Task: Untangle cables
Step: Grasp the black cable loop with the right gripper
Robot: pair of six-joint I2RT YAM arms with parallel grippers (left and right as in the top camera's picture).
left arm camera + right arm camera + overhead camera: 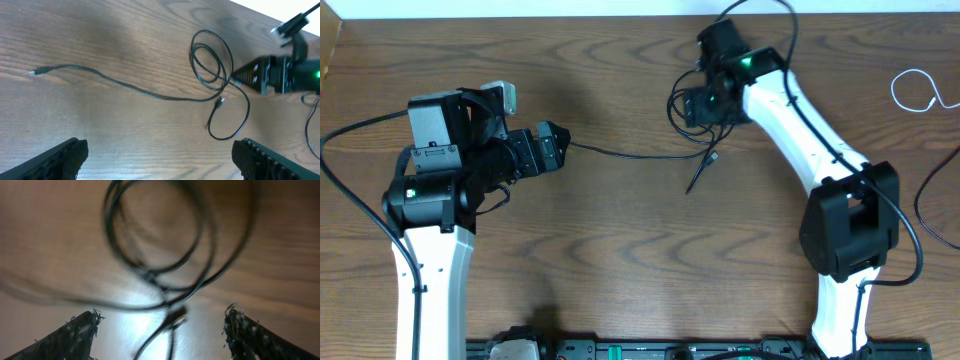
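White right arm [800,120] extended, pincer [161,312] spread over coiled black cable [155,279]

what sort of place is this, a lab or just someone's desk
Most likely a robotics lab bench rather than a home desk. A left arm and a right arm, both white and black, are mounted at a wood-grain table, with a thin black cable laid out on it.

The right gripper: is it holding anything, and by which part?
Nothing. The right gripper stands open above the thin black cable coiled on the wooden table.
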